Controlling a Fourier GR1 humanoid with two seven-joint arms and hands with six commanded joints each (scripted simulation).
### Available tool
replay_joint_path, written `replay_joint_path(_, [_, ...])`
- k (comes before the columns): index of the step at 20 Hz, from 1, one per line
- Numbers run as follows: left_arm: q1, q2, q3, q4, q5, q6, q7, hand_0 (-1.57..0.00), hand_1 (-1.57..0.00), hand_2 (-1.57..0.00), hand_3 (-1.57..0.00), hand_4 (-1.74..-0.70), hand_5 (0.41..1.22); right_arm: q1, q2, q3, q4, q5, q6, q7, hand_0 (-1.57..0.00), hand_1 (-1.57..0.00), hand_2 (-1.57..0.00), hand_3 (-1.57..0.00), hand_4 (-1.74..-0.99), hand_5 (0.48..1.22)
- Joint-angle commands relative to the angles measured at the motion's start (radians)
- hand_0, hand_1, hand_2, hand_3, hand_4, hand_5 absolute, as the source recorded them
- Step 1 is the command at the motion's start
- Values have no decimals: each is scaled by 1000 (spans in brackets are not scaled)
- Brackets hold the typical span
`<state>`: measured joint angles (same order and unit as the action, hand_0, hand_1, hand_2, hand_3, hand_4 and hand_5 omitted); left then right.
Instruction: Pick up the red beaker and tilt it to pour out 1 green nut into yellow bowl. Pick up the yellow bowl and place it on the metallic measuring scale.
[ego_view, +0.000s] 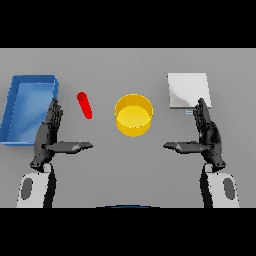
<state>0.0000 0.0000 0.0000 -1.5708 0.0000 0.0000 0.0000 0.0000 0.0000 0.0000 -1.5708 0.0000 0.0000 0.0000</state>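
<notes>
Grey tabletop (125, 65) fills the head view, with the task's things spread across its middle. At centre stands the round yellow bowl (134, 115), upright, its open mouth facing up and its inside showing only yellow. To its left, apart from it, sits the slim red beaker (85, 105), seen as a narrow red shape slanting from upper left to lower right; whether it holds anything cannot be told. Further left, by the table's edge, lies a shallow blue rectangular tray (15, 107) with raised walls. On the bowl's right, well apart, rests the flat, square metallic measuring scale (187, 90), pale grey with a small light strip at its near edge. Both arms come in from the lower edge. The left hand (49, 137) hovers between the tray and the beaker, fingers straight and pointing up the table, thumb stretched out toward the centre, holding nothing. The right hand (207, 136) mirrors it just below the scale's near right corner, fingers straight, thumb pointing inward, also empty. Neither hand touches the beaker, bowl or scale.
</notes>
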Motion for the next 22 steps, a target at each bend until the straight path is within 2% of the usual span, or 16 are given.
replay_joint_path(1, [-2,1,2,1,2,0,1,1,1,1,1,-1093,623,-1,2,2,0,1,-2,0,1,1,1,1,-1128,660])
replay_joint_path(6, [-9,14,13,5,10,-5,3,1,1,1,1,-1093,623,-4,20,17,-4,17,-15,4,1,1,1,1,-1128,660])
replay_joint_path(7, [30,32,-21,-32,-42,-2,-24,1,1,1,1,-1093,623,29,-9,68,-38,125,-40,-83,1,1,1,1,-1128,660])
replay_joint_path(8, [64,43,-47,-64,-79,-2,-47,1,1,1,1,-1094,620,51,-20,108,-64,201,-59,-117,1,1,1,1,-1128,663])
replay_joint_path(9, [81,43,-63,-91,-101,6,-41,1,1,1,1,-1094,618,81,-30,129,-83,243,-67,-141,1,1,1,1,-1127,664])
replay_joint_path(12, [94,50,-76,-123,-126,16,0,1,1,1,1,-1098,616,103,-31,159,-112,293,-77,-112,1,1,1,1,-1118,663])
replay_joint_path(15, [78,50,-88,-93,-148,16,24,1,1,1,1,-1090,612,90,-29,146,-102,280,-79,-99,1,1,1,1,-1121,658])
replay_joint_path(16, [59,50,-88,-72,-158,21,22,1,1,1,1,-1090,612,100,-21,155,-100,280,-76,-110,1,1,1,1,-1123,653])
replay_joint_path(17, [52,51,-88,-60,-161,21,2,1,1,1,1,-1095,617,98,-21,157,-106,290,-83,-105,1,1,1,1,-1127,652])
replay_joint_path(18, [7,47,-85,-20,-169,26,10,1,1,1,1,-1106,623,94,-16,162,-110,295,-84,-96,1,1,1,1,-1130,650])
replay_joint_path(22, [-104,32,-62,127,-182,51,-29,1,1,1,1,-1147,636,92,-16,145,-115,251,-66,-107,1,1,1,1,-1182,655])
